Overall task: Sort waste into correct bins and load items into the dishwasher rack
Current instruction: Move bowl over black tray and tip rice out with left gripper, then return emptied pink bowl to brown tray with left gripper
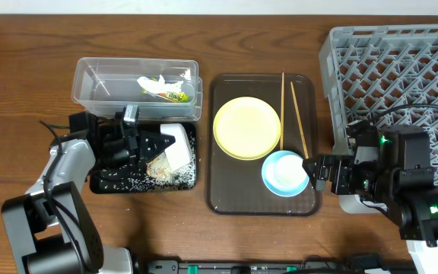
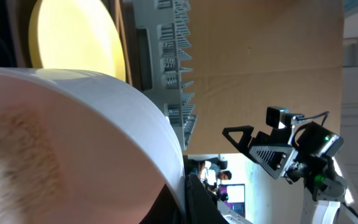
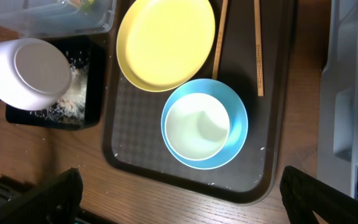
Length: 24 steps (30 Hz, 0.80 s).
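Small white round bowl (image 2: 73, 143), tipped over shallow black rectangular tray (image 1: 105, 183) of beige rice crumbs (image 1: 166, 173), clamped in left gripper (image 1: 157, 143). Right gripper (image 1: 315, 173) spread wide beside round light-blue bowl (image 3: 238, 118).

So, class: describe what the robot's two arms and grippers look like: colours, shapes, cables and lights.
The left arm has silver-grey links, black joints and a thin black cable. The right arm has bulky black housings with two green lights and black cables. Both the left gripper and right gripper are black, with flat triangular finger plates.
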Available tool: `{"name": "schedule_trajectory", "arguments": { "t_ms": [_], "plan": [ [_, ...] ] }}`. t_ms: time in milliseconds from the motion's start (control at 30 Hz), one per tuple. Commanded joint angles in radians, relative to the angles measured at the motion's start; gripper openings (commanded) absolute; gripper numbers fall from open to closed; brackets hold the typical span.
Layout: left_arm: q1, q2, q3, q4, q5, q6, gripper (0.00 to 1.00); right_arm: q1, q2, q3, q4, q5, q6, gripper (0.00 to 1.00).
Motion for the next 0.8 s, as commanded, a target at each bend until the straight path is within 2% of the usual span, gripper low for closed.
{"name": "schedule_trajectory", "arguments": {
  "t_ms": [0, 67, 100, 167, 200, 267, 367, 433, 500, 600, 667, 733, 767],
  "plan": [
    [0.014, 0.005, -0.005, 0.044, 0.038, 0.024, 0.06, -0.018, -0.002, 0.016, -0.003, -0.004, -0.013, 0.99],
    [0.017, 0.005, -0.005, 0.042, 0.050, -0.071, 0.06, -0.018, -0.002, 0.016, -0.002, -0.004, -0.013, 0.99],
    [0.016, 0.000, -0.005, 0.020, 0.050, -0.078, 0.06, -0.018, -0.002, 0.016, -0.002, -0.004, -0.013, 0.99],
    [0.016, -0.008, -0.006, -0.013, 0.038, 0.016, 0.06, -0.018, -0.002, 0.016, -0.004, -0.004, -0.013, 0.99],
    [0.025, -0.008, -0.005, -0.003, -0.035, 0.032, 0.06, -0.018, -0.002, 0.016, -0.004, -0.004, -0.013, 0.99],
    [0.055, -0.003, -0.005, 0.030, -0.130, -0.061, 0.06, -0.018, -0.002, 0.016, -0.004, -0.004, -0.013, 0.99],
    [0.071, -0.003, -0.003, -0.010, 0.049, -0.055, 0.06, -0.018, -0.002, 0.016, -0.007, -0.004, -0.013, 0.99],
    [0.076, -0.012, -0.001, 0.026, 0.004, -0.027, 0.06, -0.018, -0.002, 0.016, -0.007, -0.004, -0.013, 0.99],
    [0.105, -0.014, -0.001, 0.065, -0.068, -0.089, 0.06, -0.018, -0.002, 0.016, -0.003, -0.004, -0.013, 0.99],
    [0.097, -0.014, -0.006, 0.033, 0.051, -0.093, 0.06, -0.018, -0.002, 0.016, -0.005, -0.004, -0.013, 0.99],
    [0.083, -0.015, -0.005, 0.029, 0.031, -0.067, 0.07, -0.018, -0.002, 0.016, -0.004, -0.003, -0.013, 0.99],
    [0.092, -0.015, -0.005, 0.043, -0.019, -0.090, 0.06, -0.018, -0.002, 0.016, -0.001, -0.004, -0.013, 0.99],
    [0.092, -0.015, -0.007, 0.028, 0.032, -0.099, 0.06, -0.018, -0.002, 0.016, -0.002, -0.004, -0.013, 0.99]
  ]
}}
